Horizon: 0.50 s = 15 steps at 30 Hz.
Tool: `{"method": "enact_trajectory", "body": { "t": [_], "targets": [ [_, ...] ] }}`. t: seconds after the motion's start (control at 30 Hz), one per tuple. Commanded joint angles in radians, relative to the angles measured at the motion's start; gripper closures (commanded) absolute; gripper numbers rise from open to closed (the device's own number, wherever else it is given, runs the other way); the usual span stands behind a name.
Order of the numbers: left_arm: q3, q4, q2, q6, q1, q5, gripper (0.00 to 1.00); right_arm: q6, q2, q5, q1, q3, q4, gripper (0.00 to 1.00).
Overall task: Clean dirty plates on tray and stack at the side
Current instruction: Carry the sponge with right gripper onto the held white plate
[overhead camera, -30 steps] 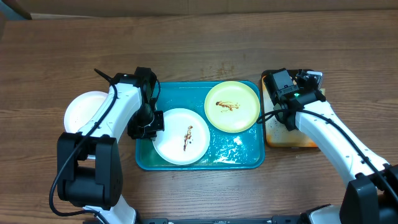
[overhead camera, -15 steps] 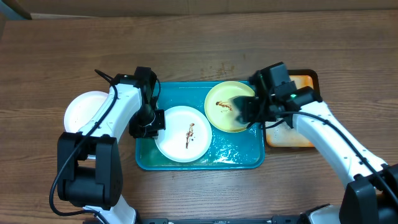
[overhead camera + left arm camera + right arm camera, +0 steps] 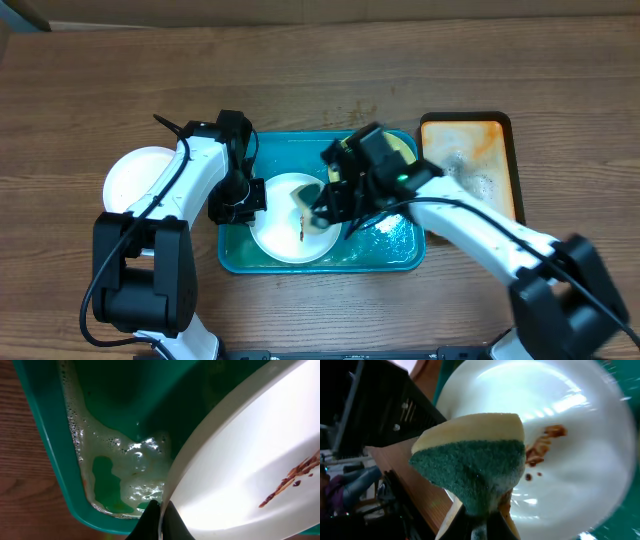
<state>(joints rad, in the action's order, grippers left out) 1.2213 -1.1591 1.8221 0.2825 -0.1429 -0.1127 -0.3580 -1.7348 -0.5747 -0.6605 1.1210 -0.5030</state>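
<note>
The tray [image 3: 395, 248] holds the smeared white plate [image 3: 275, 240]. My left gripper [image 3: 243, 200] pinches its left rim. My right gripper [image 3: 322, 207], clamped on the sponge [image 3: 475, 465], hovers over it, the smear [image 3: 542, 447] just beside.

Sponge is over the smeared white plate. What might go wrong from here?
1. The left gripper pinches only the white plate's rim, and foamy water pools in the tray beside it; scrubbing pressure may make the plate slip or tip.
2. The right gripper holds the sponge pinched around its middle, so it may twist off the sauce smear.
3. Both grippers sit close together over one plate; they might bump.
</note>
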Motion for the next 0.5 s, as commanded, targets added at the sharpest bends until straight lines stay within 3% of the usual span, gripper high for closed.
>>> {"method": "enact_trajectory", "body": {
  "t": [0.0, 0.13, 0.47],
  "targets": [
    [-0.01, -0.001, -0.016, 0.01, -0.004, -0.011, 0.96, -0.064, -0.048, 0.011, -0.056, -0.001, 0.037, 0.96],
    [-0.01, -0.004, -0.016, 0.01, -0.004, -0.011, 0.96, -0.167, -0.086, 0.112, -0.094, -0.001, 0.077, 0.96],
    [-0.01, -0.009, -0.016, 0.01, -0.004, -0.011, 0.96, -0.179, -0.143, 0.163, -0.116, -0.001, 0.151, 0.96]
  ]
}}
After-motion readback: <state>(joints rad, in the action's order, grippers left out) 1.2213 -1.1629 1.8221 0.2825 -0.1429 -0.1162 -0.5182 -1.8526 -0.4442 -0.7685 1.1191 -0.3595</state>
